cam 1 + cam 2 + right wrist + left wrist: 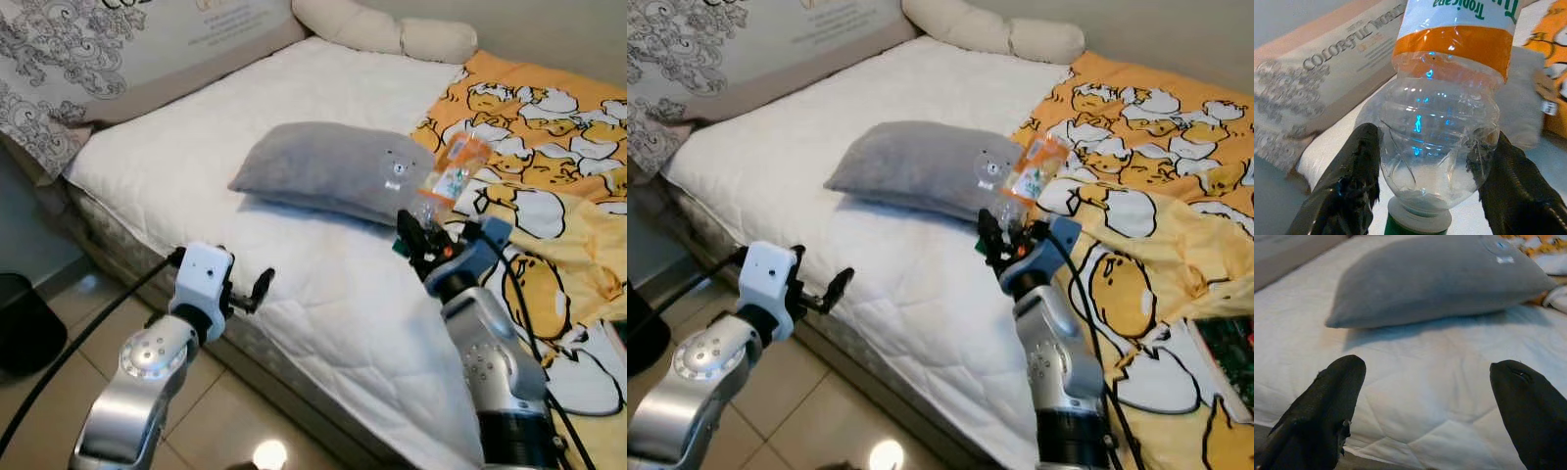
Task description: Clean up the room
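Holding empty plastic bottle [453, 177] near cap, right end effector [427, 238] clamped, above bed [323, 284]. Left end effector [257, 291] open at front edge. Next: carry bottle to bin.

A bed [323, 284] with a white quilted cover, carrying pillows and a cartoon blanket.

A grey, soft rectangular pillow [328, 168] with a small bear face on it lies across the middle of the white cover. Just beside it, on the robot's right half of the bed, spreads a yellow-orange blanket printed with white cartoon figures [549, 137], rumpled near the bed's edge. At the head lies a long cream bolster pillow [387, 31], and a large patterned cushion with grey swirls and lettering [108, 49] leans along the far left side. Tan tiled floor [211, 416] runs beside the bed.
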You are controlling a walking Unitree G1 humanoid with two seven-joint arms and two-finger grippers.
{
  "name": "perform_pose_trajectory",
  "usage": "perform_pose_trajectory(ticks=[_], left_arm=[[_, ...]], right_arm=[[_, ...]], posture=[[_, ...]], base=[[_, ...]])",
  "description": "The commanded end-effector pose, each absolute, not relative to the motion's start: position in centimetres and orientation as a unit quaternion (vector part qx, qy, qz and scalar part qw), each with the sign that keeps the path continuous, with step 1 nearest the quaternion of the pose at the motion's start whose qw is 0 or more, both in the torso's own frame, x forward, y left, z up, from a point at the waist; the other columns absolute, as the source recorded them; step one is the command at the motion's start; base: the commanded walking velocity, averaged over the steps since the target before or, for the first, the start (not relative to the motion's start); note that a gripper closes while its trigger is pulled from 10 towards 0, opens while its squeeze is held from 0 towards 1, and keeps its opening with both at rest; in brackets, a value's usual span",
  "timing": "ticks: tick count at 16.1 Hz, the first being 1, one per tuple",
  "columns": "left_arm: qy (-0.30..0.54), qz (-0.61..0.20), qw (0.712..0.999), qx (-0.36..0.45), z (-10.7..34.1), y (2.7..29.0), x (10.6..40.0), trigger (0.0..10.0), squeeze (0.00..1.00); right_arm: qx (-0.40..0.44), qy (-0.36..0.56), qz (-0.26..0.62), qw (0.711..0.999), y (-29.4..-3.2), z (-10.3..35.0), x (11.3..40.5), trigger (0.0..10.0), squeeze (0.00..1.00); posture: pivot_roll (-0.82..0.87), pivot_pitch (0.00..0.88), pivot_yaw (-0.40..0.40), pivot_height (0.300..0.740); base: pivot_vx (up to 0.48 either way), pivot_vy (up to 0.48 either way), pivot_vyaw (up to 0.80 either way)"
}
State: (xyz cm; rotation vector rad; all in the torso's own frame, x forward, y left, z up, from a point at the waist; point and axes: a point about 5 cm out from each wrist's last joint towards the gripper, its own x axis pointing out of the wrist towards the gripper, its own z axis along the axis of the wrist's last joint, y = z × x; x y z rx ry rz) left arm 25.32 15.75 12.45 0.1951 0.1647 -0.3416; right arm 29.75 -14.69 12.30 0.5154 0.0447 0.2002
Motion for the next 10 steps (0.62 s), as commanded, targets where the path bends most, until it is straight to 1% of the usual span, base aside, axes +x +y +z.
perform_pose_trajectory(ticks=[1, 2, 4, 5, 7, 8, 9, 10], left_arm=[[0.086, -0.162, 0.978, 0.101, 12.1, 15.8, 25.4, 10.0, 0.00], [0.084, -0.162, 0.978, 0.101, 12.1, 15.6, 25.5, 10.0, 0.00], [0.081, -0.161, 0.979, 0.099, 12.1, 15.2, 25.8, 10.0, 0.00], [0.088, -0.153, 0.979, 0.100, 11.7, 15.0, 26.1, 10.0, 0.00], [0.091, -0.147, 0.980, 0.102, 11.5, 14.8, 26.2, 10.0, 0.00], [0.095, -0.148, 0.981, 0.087, 11.5, 14.8, 26.2, 10.0, 0.00], [0.106, -0.141, 0.982, 0.069, 11.1, 15.1, 26.1, 10.0, 0.00], [0.110, -0.118, 0.983, 0.082, 10.7, 15.8, 26.0, 10.0, 0.00]], right_arm=[[0.259, 0.022, 0.121, 0.958, -13.7, 12.8, 29.6, 10.0, 0.00], [0.258, 0.024, 0.120, 0.958, -13.6, 12.8, 29.5, 10.0, 0.00], [0.203, 0.033, 0.113, 0.972, -13.6, 12.5, 29.1, 10.0, 0.00], [0.176, 0.047, 0.088, 0.979, -13.9, 12.0, 28.5, 10.0, 0.00], [0.173, 0.060, 0.075, 0.980, -14.1, 11.5, 28.0, 10.0, 0.00], [0.168, 0.056, 0.076, 0.981, -13.9, 11.9, 27.6, 10.0, 0.00], [0.156, 0.049, 0.069, 0.984, -13.8, 11.9, 27.3, 10.0, 0.00], [0.156, 0.051, 0.051, 0.985, -14.3, 11.4, 26.9, 10.0, 0.00]], posture=[[-0.02, 0.000, 0.019, 0.740], [-0.02, 0.000, 0.019, 0.740], [-0.03, 0.000, 0.018, 0.740], [-0.04, 0.000, 0.008, 0.740], [-0.05, 0.000, 0.019, 0.740], [-0.07, 0.000, 0.029, 0.740], [-0.07, 0.000, 0.033, 0.740], [-0.04, 0.000, 0.021, 0.740]], base=[[0.000, 0.000, 0.80], [0.000, 0.000, 0.80], [0.000, 0.000, 0.80], [0.000, 0.000, 0.80], [0.000, 0.000, 0.80], [0.000, 0.000, 0.80], [0.000, 0.000, 0.80], [0.000, 0.000, 0.80]])
